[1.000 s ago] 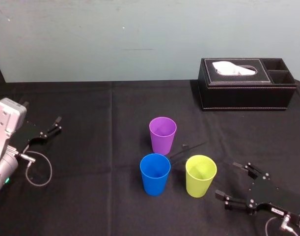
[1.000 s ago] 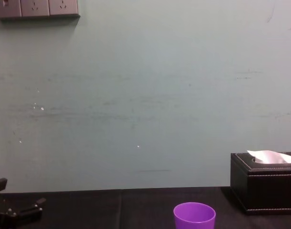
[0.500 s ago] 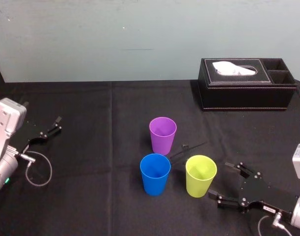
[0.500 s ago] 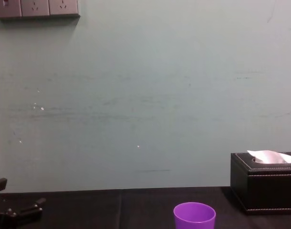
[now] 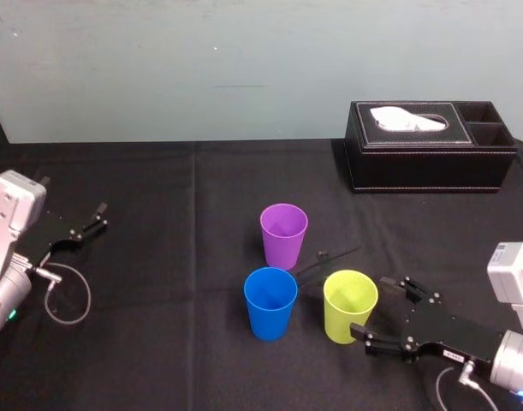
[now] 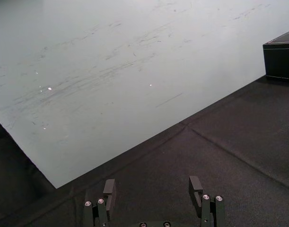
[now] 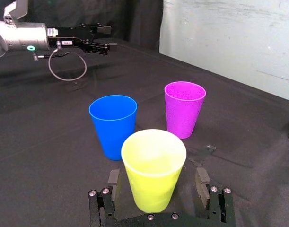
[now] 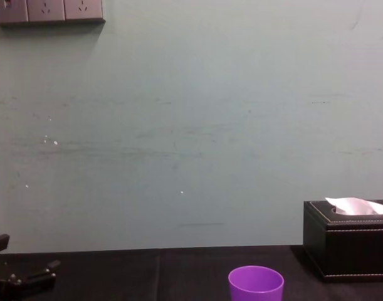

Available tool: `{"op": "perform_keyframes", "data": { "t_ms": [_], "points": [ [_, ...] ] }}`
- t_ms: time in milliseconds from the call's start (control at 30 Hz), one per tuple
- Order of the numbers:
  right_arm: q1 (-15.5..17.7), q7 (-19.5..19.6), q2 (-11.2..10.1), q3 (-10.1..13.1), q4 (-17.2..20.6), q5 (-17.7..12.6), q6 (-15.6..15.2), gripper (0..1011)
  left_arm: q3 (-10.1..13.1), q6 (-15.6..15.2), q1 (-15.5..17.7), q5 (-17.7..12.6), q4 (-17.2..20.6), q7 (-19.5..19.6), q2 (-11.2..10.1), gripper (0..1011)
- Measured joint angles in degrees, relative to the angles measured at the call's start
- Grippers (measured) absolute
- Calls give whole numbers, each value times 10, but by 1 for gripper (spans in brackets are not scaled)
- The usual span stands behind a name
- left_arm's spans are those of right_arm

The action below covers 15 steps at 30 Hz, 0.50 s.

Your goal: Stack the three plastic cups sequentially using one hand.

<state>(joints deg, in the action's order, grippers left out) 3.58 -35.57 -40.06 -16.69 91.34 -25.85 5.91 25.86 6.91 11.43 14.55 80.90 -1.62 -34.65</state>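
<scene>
Three plastic cups stand upright in a close group mid-table: purple [image 5: 283,235] at the back, blue [image 5: 270,302] at the front left, yellow-green [image 5: 350,305] at the front right. My right gripper [image 5: 368,305] is open, low over the cloth at the yellow-green cup's right side. In the right wrist view the yellow-green cup [image 7: 153,168] sits between the two spread fingers [image 7: 202,182], with a gap on each side. The blue cup [image 7: 113,124] and purple cup [image 7: 184,108] stand just beyond it. My left gripper [image 5: 98,217] rests open at the far left, away from the cups.
A black tissue box [image 5: 428,145] stands at the back right by the wall. A thin black tie [image 5: 329,257] lies on the cloth between the purple and yellow-green cups. A loop of cable [image 5: 68,295] lies by the left arm. The table carries a black cloth [image 5: 175,197].
My right gripper has slid left across the cloth, from the front right corner up to the yellow-green cup, staying open. The cups and the left arm have not moved.
</scene>
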Motion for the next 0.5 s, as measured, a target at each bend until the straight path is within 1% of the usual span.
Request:
{"op": "perform_keyframes", "data": {
  "t_ms": [500],
  "points": [
    [-30, 7, 17, -22, -13, 10, -16, 1003, 0, 0, 0, 0, 0, 0, 0, 1011]
  ]
}}
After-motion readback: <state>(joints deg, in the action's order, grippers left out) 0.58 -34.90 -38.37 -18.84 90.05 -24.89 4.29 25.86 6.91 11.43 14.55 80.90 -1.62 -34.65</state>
